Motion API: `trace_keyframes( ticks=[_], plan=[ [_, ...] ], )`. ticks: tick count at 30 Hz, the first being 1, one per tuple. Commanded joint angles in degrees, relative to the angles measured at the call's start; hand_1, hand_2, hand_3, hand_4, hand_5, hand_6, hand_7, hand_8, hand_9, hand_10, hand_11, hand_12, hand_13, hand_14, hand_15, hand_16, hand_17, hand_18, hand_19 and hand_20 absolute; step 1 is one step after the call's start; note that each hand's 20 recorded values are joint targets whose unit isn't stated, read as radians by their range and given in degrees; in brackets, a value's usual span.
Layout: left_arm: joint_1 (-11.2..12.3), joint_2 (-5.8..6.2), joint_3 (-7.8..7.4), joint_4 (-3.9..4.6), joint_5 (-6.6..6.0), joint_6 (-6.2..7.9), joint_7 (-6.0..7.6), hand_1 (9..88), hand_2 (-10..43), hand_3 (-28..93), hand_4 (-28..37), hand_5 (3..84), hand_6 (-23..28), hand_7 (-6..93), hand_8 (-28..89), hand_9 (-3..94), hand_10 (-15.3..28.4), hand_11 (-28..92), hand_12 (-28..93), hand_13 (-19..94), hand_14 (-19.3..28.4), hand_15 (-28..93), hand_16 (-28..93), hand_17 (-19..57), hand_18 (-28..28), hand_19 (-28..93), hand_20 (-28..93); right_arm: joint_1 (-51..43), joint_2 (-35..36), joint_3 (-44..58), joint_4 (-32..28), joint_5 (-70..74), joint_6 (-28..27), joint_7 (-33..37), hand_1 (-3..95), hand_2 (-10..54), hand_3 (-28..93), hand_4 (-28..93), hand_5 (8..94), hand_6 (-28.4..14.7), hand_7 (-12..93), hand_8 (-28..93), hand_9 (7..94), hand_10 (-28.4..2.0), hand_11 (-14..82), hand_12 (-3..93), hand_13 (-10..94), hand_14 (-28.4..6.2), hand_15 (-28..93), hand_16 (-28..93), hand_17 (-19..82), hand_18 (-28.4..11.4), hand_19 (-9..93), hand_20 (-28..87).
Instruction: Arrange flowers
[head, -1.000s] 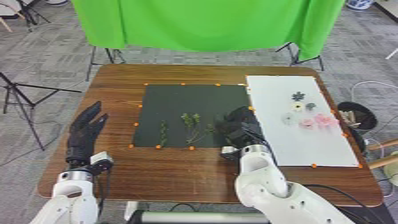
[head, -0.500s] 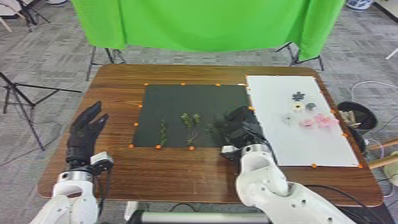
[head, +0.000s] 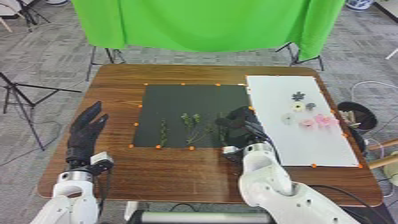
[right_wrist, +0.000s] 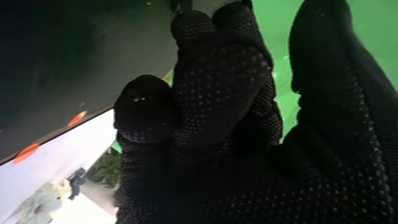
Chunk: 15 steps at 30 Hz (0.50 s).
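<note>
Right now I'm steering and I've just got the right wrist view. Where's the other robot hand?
Observer: The left robot hand is over the wood to the left of the black mat, fingers straight.
Operator: Okay! Where are the green stems?
Observer: Green stems lie on the lower half of the black mat, left of the right robot hand.
Operator: Cool, any pink flowers?
Observer: Yes, pink flowers are on the white board, to the right of the right robot hand.

I hold my left hand open at the left, fingers pointing far. My right hand is right of it, beyond my white right arm, which comes from the near side.
</note>
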<state>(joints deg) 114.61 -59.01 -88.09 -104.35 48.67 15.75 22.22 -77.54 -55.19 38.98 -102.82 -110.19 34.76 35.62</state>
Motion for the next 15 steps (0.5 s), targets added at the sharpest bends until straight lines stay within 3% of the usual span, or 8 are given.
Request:
trace_keyframes(
  ticks=[1, 15],
  plan=[
    [1.05, -0.54, -0.45, -0.64, 0.07, -0.37, -0.26, 38.0, -9.5, 69, -10.6, 34.2, 0.9, 21.0, -10, 23.2, 8.6, 16, 14, 27, 12.6, 15, 2, 6.6, 9.9, 9, 16, -0.02, 3.44, 0.4, -1.57, -1.54, -3.76, -0.32, 42.0, -9.5, 57, -7, 72.8, -2.6, 25, -7, 88.9, -14.0, 27.9, 19.4, 94, -2.8, 49, 26, 74, -5.4, 83, 39],
    [1.04, -0.38, -0.14, -0.61, 0.09, -0.19, -0.24, 38.0, -9.5, 69, -10.5, 34.2, 0.9, 21.1, -10, 23.3, 8.6, 16, 14, 27, 12.7, 15, 2, 6.4, 10.1, 9, 16, 4.8, 9.49, -0.31, -5.06, -0.17, -14.74, -2.07, 41.4, -9.5, 57, -8, 70.4, -2.2, 22, -11, 87.2, -14.4, 26.3, 19.3, 94, -3.4, 45, 29, 72, -5.6, 84, 37]
  ],
)
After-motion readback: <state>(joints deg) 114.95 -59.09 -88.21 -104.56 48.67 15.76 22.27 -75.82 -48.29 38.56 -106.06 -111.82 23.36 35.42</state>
